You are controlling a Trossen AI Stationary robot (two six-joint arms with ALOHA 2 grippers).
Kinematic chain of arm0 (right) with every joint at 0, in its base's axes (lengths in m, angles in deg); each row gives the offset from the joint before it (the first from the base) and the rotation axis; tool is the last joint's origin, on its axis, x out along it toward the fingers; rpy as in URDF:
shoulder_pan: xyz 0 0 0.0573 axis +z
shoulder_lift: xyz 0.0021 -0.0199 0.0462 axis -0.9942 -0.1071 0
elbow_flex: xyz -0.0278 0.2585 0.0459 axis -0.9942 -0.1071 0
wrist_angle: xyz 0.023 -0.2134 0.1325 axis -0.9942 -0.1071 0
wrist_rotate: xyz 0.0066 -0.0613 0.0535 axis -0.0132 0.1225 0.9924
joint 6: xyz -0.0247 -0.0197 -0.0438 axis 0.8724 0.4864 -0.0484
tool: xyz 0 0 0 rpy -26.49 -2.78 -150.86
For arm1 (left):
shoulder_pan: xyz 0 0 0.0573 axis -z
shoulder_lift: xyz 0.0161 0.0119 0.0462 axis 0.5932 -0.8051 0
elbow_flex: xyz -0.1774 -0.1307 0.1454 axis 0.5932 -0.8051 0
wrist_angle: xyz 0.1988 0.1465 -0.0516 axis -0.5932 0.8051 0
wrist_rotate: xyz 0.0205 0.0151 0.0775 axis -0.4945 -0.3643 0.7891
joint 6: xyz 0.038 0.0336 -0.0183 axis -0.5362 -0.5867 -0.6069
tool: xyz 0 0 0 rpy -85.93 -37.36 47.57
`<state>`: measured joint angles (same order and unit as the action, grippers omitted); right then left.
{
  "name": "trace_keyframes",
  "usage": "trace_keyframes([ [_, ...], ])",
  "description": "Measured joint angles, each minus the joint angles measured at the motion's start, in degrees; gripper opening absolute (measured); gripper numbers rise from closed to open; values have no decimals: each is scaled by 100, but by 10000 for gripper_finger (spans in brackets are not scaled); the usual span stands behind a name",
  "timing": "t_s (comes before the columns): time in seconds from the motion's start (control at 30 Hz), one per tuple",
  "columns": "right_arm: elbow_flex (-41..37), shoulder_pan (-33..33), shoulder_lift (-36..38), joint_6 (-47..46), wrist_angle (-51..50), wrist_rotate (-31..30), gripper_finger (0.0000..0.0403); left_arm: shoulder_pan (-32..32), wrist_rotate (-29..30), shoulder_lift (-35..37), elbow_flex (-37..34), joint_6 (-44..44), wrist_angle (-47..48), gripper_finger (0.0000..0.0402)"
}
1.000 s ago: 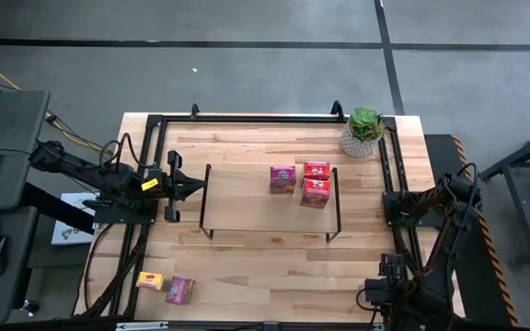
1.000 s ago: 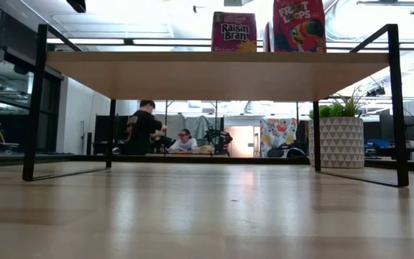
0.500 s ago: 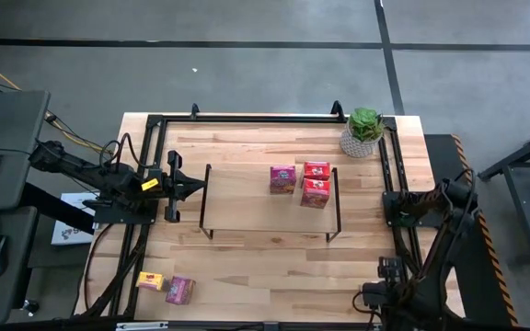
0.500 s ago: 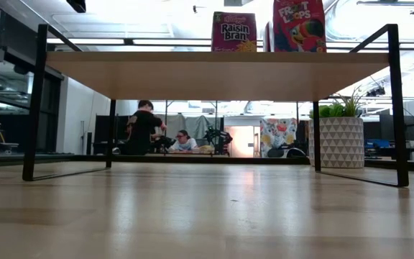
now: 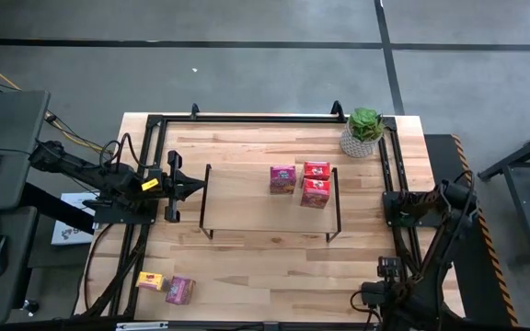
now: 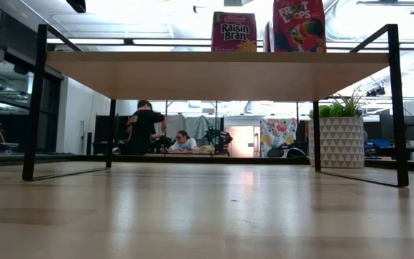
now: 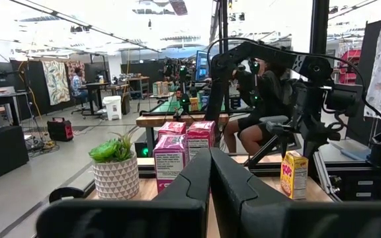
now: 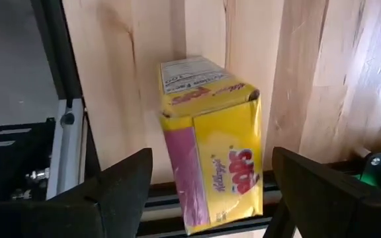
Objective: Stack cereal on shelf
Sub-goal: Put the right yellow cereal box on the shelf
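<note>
**Right arm edging nearer, boxes unmoved**

Right gripper (image 8: pixel 207 192) at the table's near-right corner, jaws spread wide around a yellow cereal box (image 8: pixel 210 142), not clamped. Versus a second ago the right arm has slid slightly toward the near edge. Left gripper (image 5: pixel 194 184) parked at the shelf's (image 5: pixel 247 207) left end, fingers pressed together, empty. Three cereal boxes (image 5: pixel 302 182) unchanged on the shelf's right; two boxes (image 5: pixel 168 286) near-left on the table.
</note>
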<state>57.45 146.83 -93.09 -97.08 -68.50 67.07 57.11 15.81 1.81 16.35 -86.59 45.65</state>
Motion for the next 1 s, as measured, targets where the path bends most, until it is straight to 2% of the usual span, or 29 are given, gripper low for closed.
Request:
trace_keyframes([
  [0.13, 0, -11, -131, 60, -65, -65, 304, 0, 0, 0, -2, 0, 2, 0],
  [0.3, 0, -11, -366, 355, -207, 146, 304, 0, 0, 0, -2, 0, 2, 0],
  [0.7, 0, -11, -372, 399, 35, 324, 304, 0, 0, 0, -2, -4, 2, 0],
  [0.8, 0, -11, -372, 7, 282, 181, 304, 0, 0, 0, -2, -6, 2, 0],
  [1.0, 0, -11, -372, -541, 953, -539, 304, 0, 0, 0, -2, -7, 2, 0],
])
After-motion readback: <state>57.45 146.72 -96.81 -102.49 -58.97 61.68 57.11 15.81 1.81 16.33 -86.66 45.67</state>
